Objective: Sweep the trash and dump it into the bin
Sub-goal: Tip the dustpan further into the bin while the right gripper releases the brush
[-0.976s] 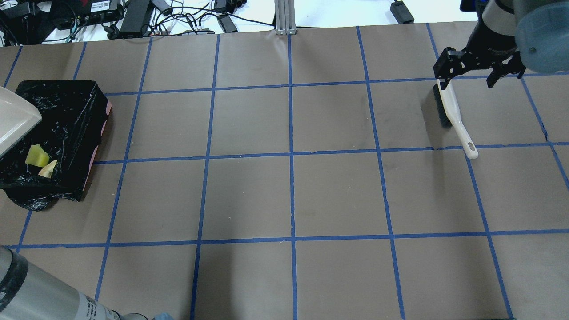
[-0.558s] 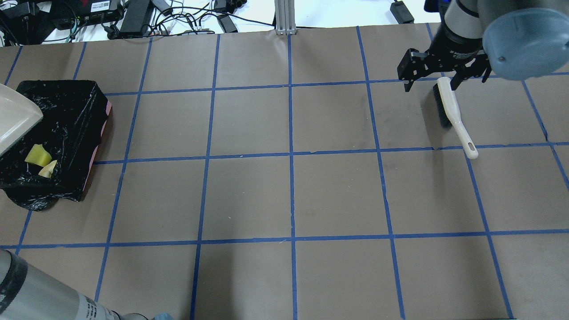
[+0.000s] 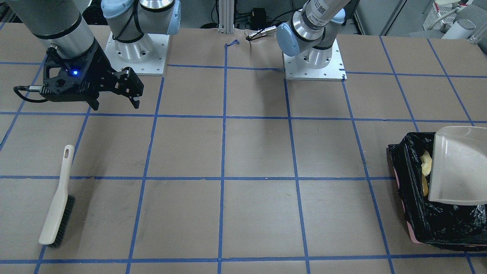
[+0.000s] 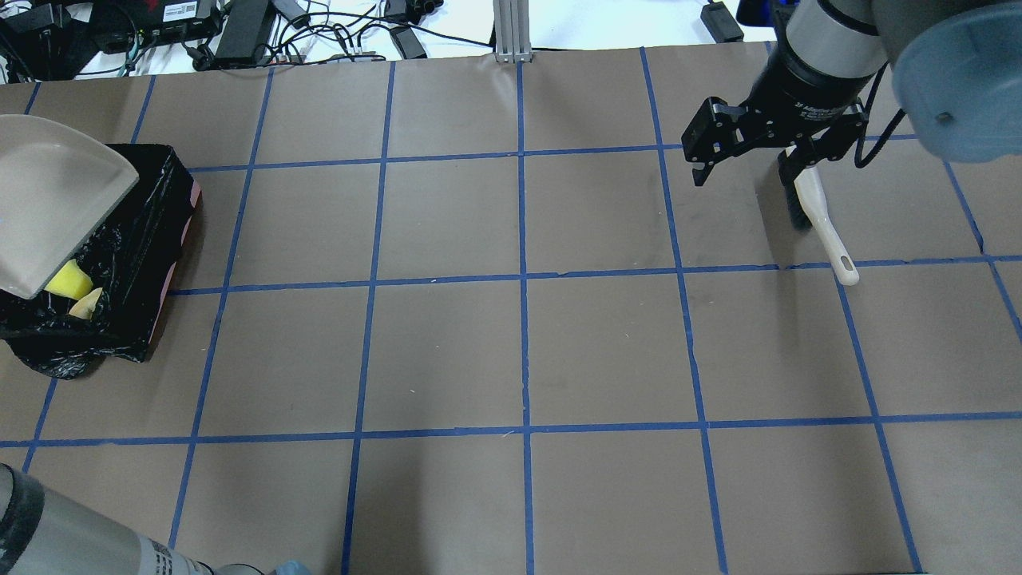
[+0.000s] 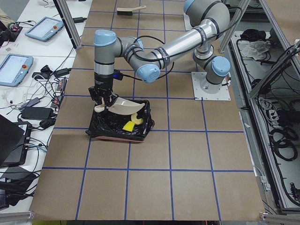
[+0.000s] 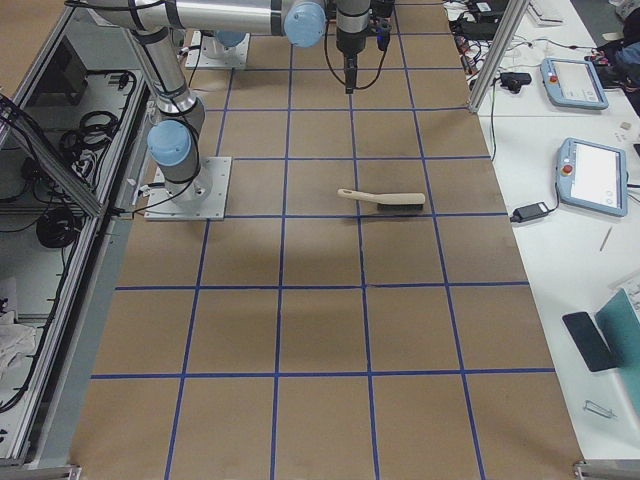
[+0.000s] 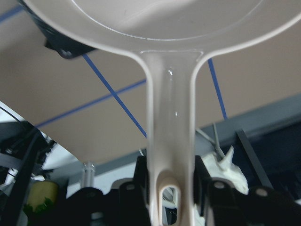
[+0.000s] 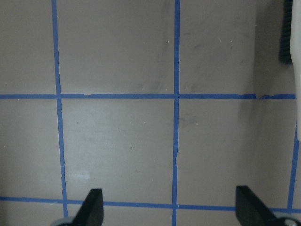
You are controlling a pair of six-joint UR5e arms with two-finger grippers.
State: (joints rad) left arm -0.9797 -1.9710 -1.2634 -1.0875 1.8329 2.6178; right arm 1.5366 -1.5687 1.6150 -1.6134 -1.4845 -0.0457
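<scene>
You find the trash point(image 4: 68, 281), yellow scraps, lying inside the bin point(image 4: 152, 231) at the left edge of the overhead view. The bin is lined with a black bag and sits on the table point(image 4: 447, 351). The dustpan point(image 4: 56, 200) hangs tilted over the bin and hides much of its opening from above. The left gripper point(image 7: 170, 176) pinches the dustpan's handle between its fingers, as the wrist view shows.

At the upper right of the overhead view the brush point(image 3: 57, 205) lies flat on the table, bristles to one side, well apart from the bin. The right gripper point(image 3: 115, 104) hovers above the table with its fingers spread wide and nothing between them. From overhead it covers the far end of the brush head; the front view shows it clear of the brush, nearer the robot's base.

Blue tape point(image 4: 523, 279) marks a grid across the table. Cables and power bricks point(image 4: 239, 28) crowd the overhead view's top edge beside a metal post point(image 4: 511, 28).
</scene>
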